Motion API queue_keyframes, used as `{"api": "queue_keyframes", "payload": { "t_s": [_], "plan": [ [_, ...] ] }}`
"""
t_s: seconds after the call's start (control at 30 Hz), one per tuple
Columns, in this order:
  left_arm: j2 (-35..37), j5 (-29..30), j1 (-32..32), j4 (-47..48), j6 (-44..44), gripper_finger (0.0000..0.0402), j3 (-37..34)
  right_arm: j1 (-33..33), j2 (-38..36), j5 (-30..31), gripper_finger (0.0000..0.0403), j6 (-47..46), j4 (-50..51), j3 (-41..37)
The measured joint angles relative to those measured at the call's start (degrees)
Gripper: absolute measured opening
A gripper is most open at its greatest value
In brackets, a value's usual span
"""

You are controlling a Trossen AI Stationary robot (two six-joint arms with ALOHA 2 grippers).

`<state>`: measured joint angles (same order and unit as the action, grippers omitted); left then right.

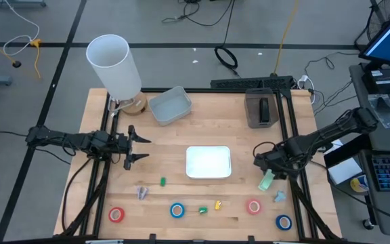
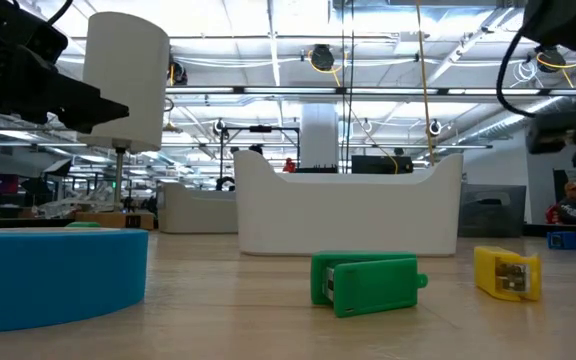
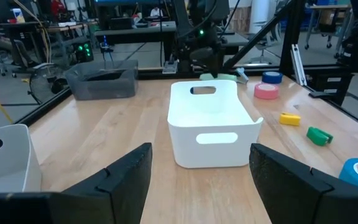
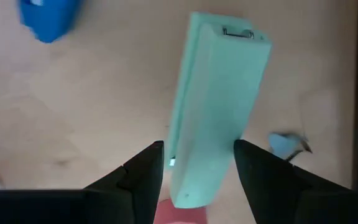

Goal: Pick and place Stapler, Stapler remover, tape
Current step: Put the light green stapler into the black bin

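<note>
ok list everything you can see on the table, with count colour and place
tape rolls: four; red and blue front left, red and blue front right
stapler: one, pale green, right side, between the right fingers
white bin: one, centre
grey tray: one, back centre-left
dark holder: one, back right
white cylinder: one, back left
small pieces: green, green, yellow, grey, light blue, along the front
left gripper: open, left of the bin
right gripper: fingers either side of the stapler
</note>
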<state>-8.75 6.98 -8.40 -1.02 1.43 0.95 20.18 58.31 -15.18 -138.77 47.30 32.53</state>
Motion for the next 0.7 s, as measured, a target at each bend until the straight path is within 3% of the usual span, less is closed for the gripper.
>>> {"api": "queue_keyframes", "payload": {
  "t_s": [0.17, 0.7],
  "plan": [
    [0.0, -0.1, 0.0, 0.0, 0.2, 0.0269, 0.0, 0.1, 0.2, -4.0, 0.0194, -1.4, -2.8, -3.0],
    [0.0, -1.4, 0.0, 0.3, 0.5, 0.0269, 0.0, -0.3, 0.1, -2.8, 0.0189, -0.5, -4.2, -4.1]
  ]
}}
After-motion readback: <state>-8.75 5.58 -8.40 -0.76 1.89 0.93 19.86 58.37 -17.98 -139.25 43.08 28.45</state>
